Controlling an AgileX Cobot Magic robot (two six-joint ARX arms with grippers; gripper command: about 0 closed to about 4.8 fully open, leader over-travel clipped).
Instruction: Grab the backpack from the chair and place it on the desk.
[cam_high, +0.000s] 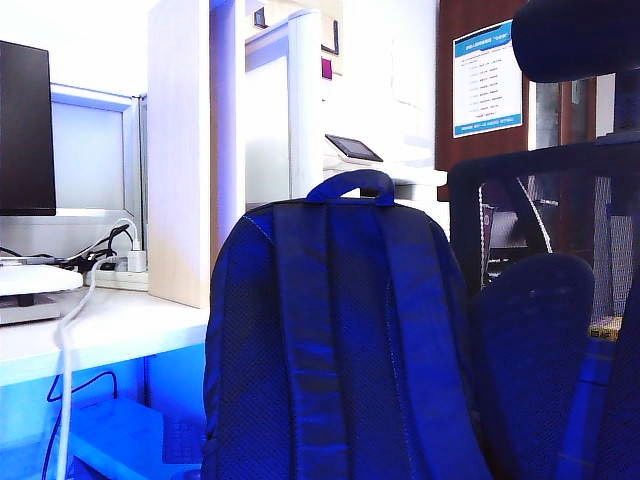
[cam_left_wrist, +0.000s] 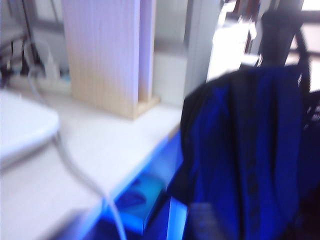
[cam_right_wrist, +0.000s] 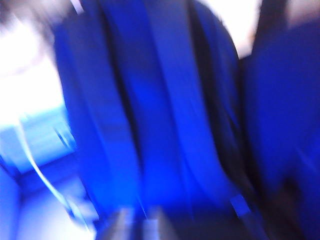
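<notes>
The dark blue backpack (cam_high: 340, 350) stands upright on the chair (cam_high: 545, 330), its straps facing the exterior view and its top handle (cam_high: 350, 183) up. The white desk (cam_high: 110, 325) lies to its left. Neither gripper shows in the exterior view. The left wrist view is blurred: the backpack (cam_left_wrist: 250, 150) hangs beside the desk (cam_left_wrist: 100, 145), and my left gripper (cam_left_wrist: 135, 227) shows two faint fingertips wide apart, empty. In the smeared right wrist view my right gripper (cam_right_wrist: 139, 226) is close before the backpack (cam_right_wrist: 150, 110), with a narrow gap between its fingers and nothing in it.
A pale wood divider (cam_high: 180, 150) rises from the desk. A monitor (cam_high: 25, 130), a flat white device (cam_high: 35, 280), a power strip (cam_high: 115, 275) and a white cable (cam_high: 70, 330) occupy its left part. A printer (cam_high: 370, 150) stands behind the backpack. The chair's headrest (cam_high: 575, 40) is up right.
</notes>
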